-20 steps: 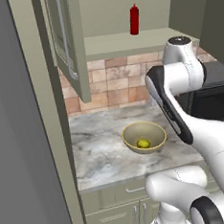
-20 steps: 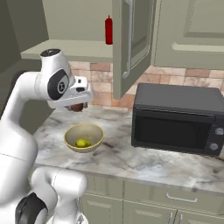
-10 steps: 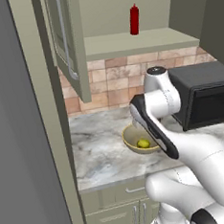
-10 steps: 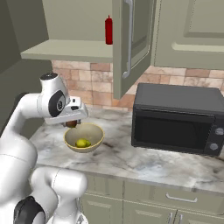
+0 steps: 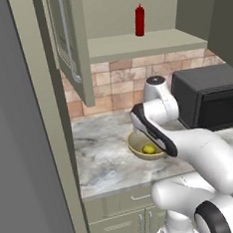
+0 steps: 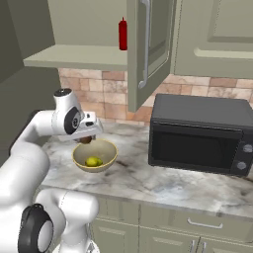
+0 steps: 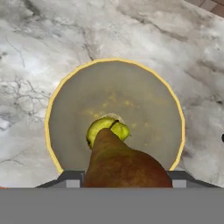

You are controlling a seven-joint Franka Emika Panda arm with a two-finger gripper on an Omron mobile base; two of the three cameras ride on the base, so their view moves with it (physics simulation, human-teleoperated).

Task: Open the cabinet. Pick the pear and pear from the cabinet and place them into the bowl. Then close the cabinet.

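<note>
Holding a brown pear (image 7: 124,168) pinched in my claw (image 6: 87,140) just above the bowl (image 7: 144,83), where a yellow-green pear (image 7: 105,127) lies

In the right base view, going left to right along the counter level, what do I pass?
Gripper holding a brownish pear → bowl with a yellow-green pear in it → microwave.

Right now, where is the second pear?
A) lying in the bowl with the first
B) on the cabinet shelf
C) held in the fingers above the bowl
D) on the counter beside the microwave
C: the brownish pear sits in the fingers over the bowl, where one yellow-green pear already lies.
</note>
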